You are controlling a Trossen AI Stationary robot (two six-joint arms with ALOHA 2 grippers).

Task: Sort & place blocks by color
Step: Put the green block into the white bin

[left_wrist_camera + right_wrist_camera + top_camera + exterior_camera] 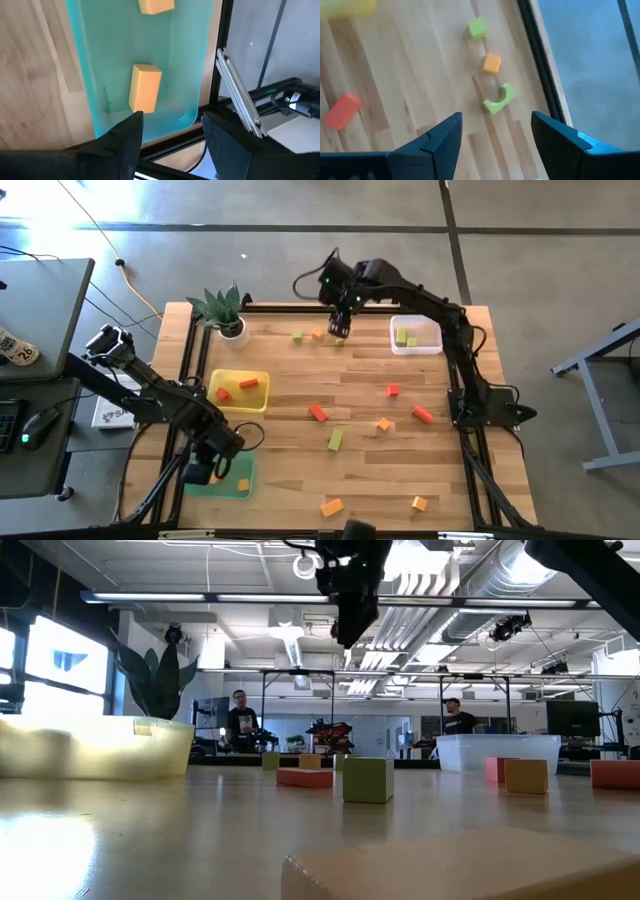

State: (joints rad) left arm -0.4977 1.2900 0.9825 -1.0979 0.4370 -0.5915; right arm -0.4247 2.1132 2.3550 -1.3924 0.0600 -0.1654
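Note:
My left gripper (172,145) hangs open over the green tray (95,75) at the table's near left corner (205,468). Two orange blocks lie in that tray, one (145,87) just ahead of a finger and one (156,5) farther on. My right gripper (495,137) is open above the far edge (340,325) and touches nothing. Below it lie a green cube (477,28), an orange cube (492,63) and a green arch-shaped block (499,99). Red, orange and green blocks are scattered mid-table, such as a red brick (318,412) and a green block (335,440).
The yellow tray (238,405) holds red blocks. The clear tray (432,328) at the far right holds green blocks. A potted plant (225,310) stands at the far left corner. A black frame rail (235,85) runs beside the green tray. People stand in the room behind.

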